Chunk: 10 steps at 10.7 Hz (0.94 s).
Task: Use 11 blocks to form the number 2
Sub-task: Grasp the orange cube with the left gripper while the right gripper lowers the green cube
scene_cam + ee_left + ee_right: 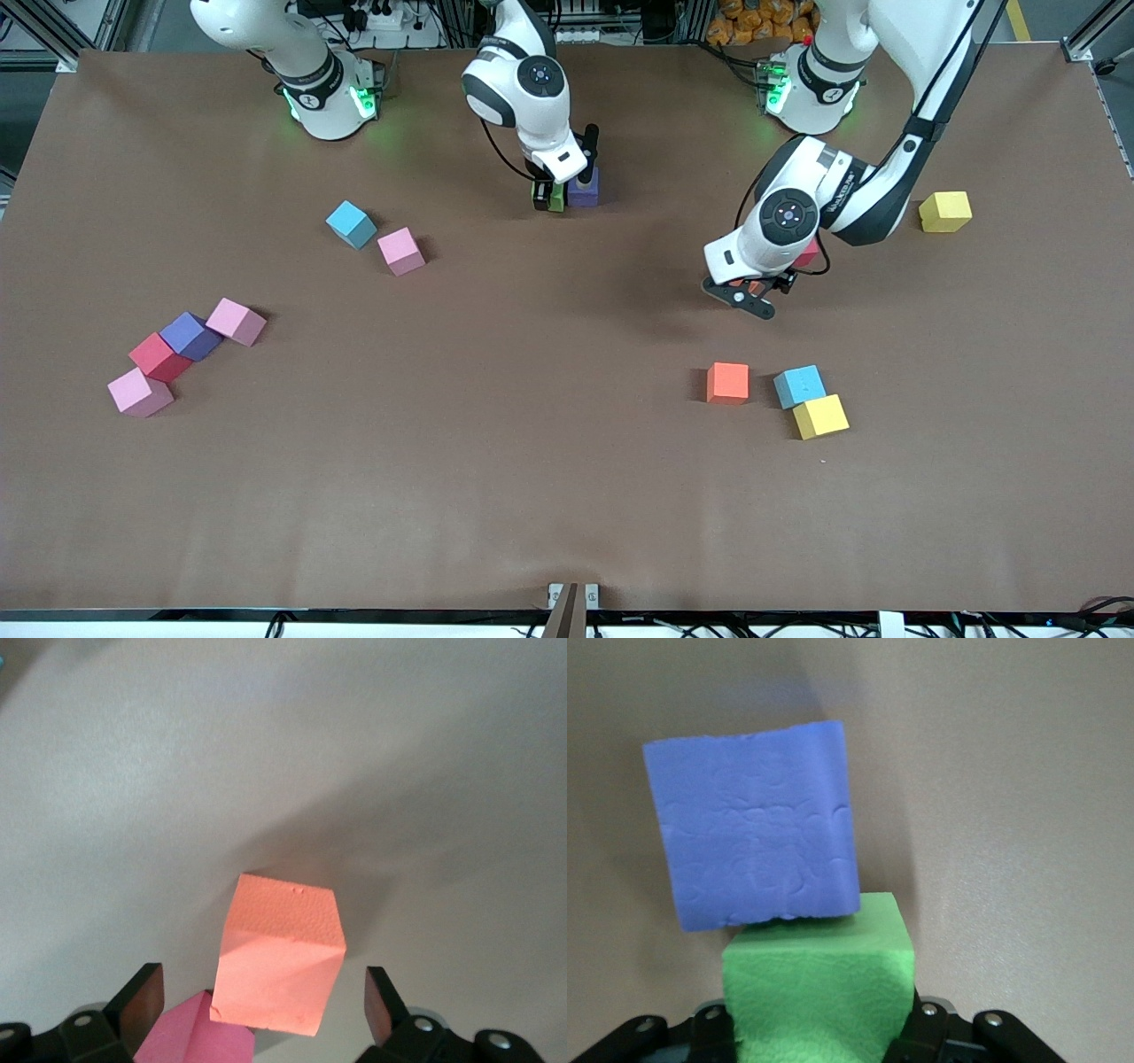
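Right gripper: clamps green block, placing it at purple block's nine o'clock; release next. Left gripper: wide open, empty, over orange block.

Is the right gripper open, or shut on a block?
Shut: the right gripper clamps the green block beside the purple block.

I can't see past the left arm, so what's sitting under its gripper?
Under the open left gripper sit an orange block and a pink block touching it. The arm covers most of both in the front view.
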Each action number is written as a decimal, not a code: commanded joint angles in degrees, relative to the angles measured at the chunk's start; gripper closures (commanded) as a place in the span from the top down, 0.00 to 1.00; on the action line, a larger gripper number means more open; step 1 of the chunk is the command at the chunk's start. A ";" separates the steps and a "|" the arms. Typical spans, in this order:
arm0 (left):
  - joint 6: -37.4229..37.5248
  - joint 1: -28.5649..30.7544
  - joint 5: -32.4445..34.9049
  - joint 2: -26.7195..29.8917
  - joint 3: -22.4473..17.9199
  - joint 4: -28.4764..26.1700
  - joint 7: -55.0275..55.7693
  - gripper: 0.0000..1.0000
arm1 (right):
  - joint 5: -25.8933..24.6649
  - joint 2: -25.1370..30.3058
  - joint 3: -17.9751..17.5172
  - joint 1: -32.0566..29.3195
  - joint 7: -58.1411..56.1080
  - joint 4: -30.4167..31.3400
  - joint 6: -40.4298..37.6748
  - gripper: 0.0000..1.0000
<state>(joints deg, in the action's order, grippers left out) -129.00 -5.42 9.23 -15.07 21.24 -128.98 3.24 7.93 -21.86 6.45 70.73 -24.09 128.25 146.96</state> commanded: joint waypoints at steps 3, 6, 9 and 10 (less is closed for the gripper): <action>-7.92 0.24 2.64 1.89 0.12 -6.45 -0.87 1.00 | -0.90 -0.46 0.49 1.25 1.41 0.07 0.79 0.12; -10.48 0.24 4.22 1.19 0.12 -7.42 -0.78 1.00 | -0.90 -0.46 0.40 2.74 3.15 0.07 0.79 0.12; -12.50 0.24 4.92 0.66 0.12 -8.12 -0.78 1.00 | -0.90 -0.46 0.40 3.36 3.70 0.07 0.79 0.12; -12.50 0.24 4.92 0.48 0.12 -8.12 -0.78 0.95 | -0.90 -0.55 0.40 3.45 3.87 0.07 0.79 0.12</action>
<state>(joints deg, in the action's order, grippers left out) -140.42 -5.44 12.66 -14.87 21.27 -136.43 3.18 7.91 -22.29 6.41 73.42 -21.85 128.24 147.43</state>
